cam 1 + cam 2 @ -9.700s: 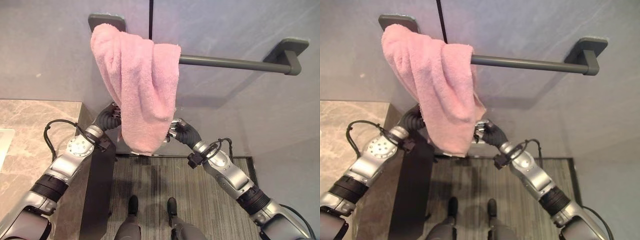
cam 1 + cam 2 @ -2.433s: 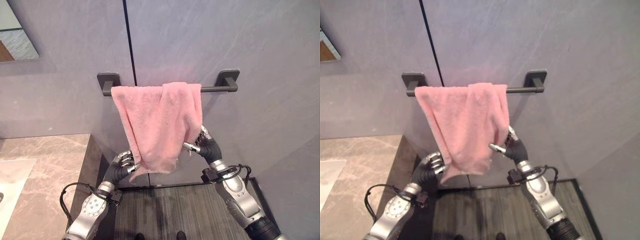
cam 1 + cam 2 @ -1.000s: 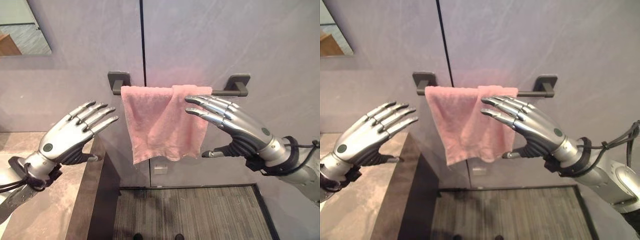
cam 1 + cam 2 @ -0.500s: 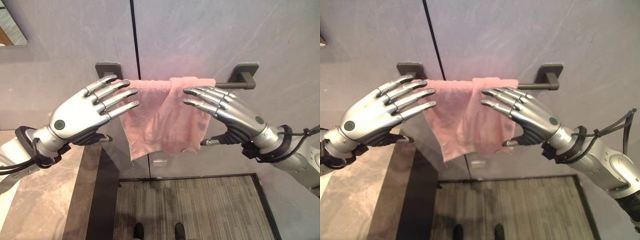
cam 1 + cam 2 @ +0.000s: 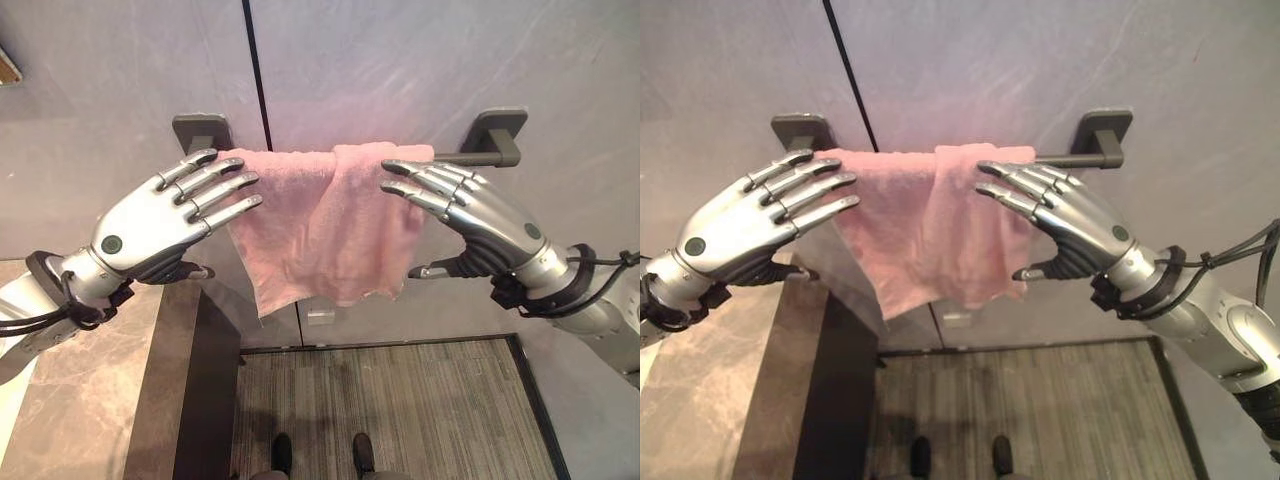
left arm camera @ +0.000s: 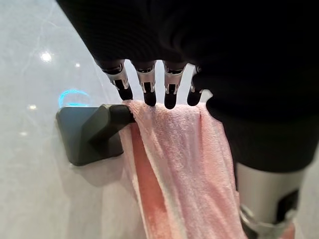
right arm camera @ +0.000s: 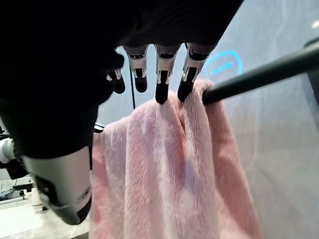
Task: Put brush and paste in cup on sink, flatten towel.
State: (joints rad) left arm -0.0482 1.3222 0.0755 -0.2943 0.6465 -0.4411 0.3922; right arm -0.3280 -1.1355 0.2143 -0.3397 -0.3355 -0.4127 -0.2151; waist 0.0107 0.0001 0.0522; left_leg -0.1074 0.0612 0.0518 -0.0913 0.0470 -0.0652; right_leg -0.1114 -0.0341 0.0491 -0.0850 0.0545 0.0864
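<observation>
Towel (image 5: 325,225), pink, thick-piled terry, hangs over the dark round rail (image 5: 468,157) on the grey wall, spread along most of it from the 9 o'clock bracket with a fold near its 3 o'clock edge. Left hand (image 5: 165,225) and right hand (image 5: 475,215) flank it, fingers straight and spread, holding nothing. Soft, light and limp, it should slide easily; the top edge corners look best to pinch.
</observation>
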